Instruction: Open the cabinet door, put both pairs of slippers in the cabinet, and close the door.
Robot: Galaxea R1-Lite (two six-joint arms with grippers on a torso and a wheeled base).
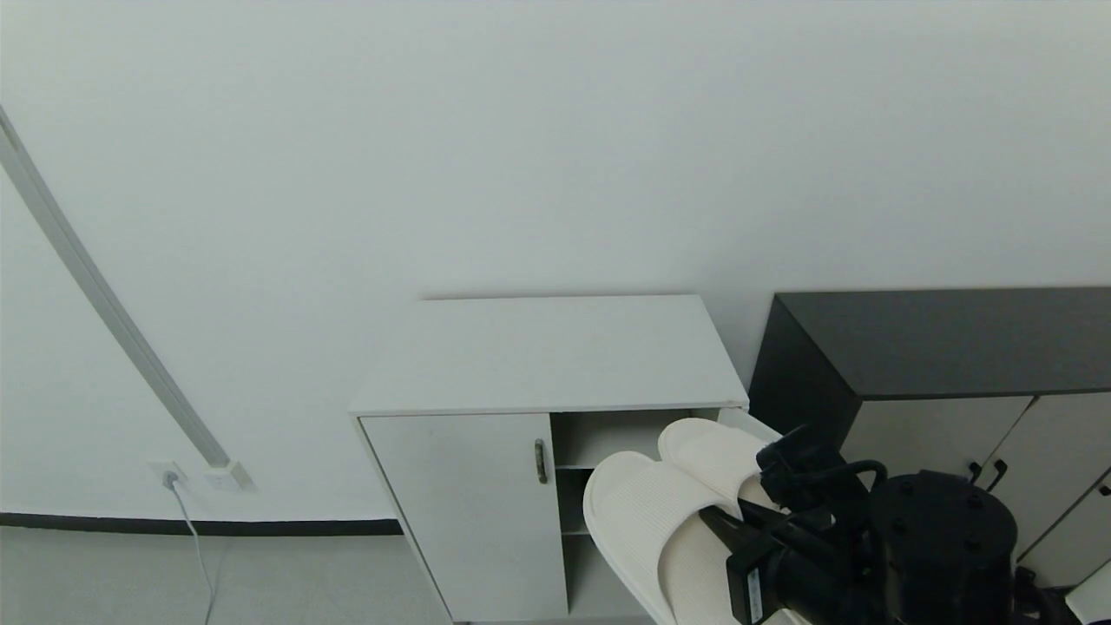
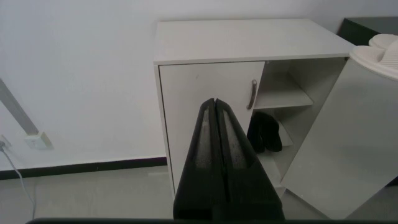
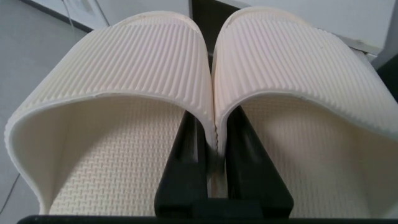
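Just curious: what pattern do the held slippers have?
Cream slippers, finely ribbed; clearest in right wrist view.

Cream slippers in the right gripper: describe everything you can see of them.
The cream slippers are a matched pair with ribbed uppers and diamond-textured insoles, seemingly soft foam. The right gripper is shut on their adjoining inner edges, holding them side by side before the white cabinet, toes toward its open half.
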